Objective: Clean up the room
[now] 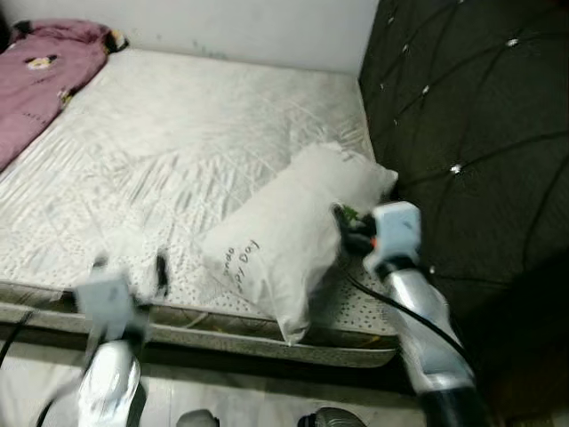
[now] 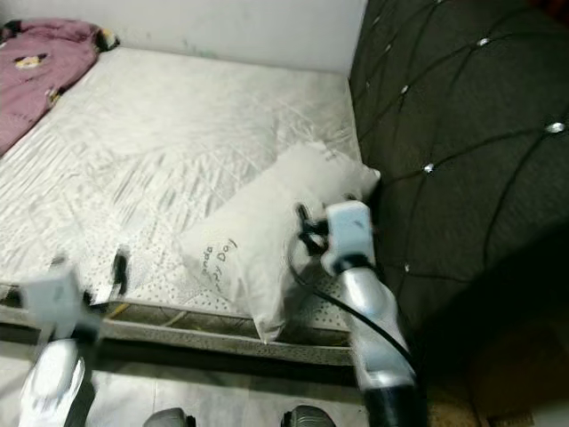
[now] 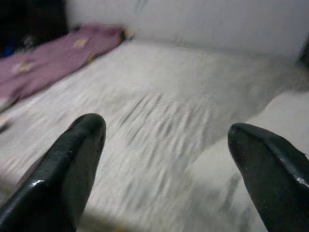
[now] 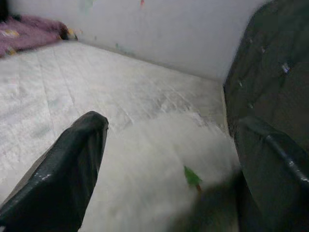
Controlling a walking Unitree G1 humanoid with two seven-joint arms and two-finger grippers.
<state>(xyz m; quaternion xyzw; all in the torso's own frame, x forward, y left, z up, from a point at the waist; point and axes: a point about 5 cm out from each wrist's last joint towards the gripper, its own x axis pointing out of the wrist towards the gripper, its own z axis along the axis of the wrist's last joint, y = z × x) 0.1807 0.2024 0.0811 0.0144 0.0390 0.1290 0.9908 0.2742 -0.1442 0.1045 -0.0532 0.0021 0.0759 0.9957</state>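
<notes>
On mattress (image 1: 178,151), pillow (image 1: 284,240), right gripper (image 1: 342,222) reaching, jaws spread

**Counting what is lying on the bed**

One white pillow (image 1: 289,245) is lying on one bare mattress (image 1: 178,151). One pink blanket (image 1: 44,76) is sitting at the far corner. One dark tufted headboard (image 1: 471,133) is standing alongside. Two grippers are showing: left gripper (image 1: 132,265), right gripper (image 1: 347,227).

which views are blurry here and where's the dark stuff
Left eye view: left gripper smeared by motion, pillow fairly sharp. Right eye view: headboard dark, studs glinting. Left wrist view: mattress soft. Right wrist view: pillow hazy between the right gripper fingers.
</notes>
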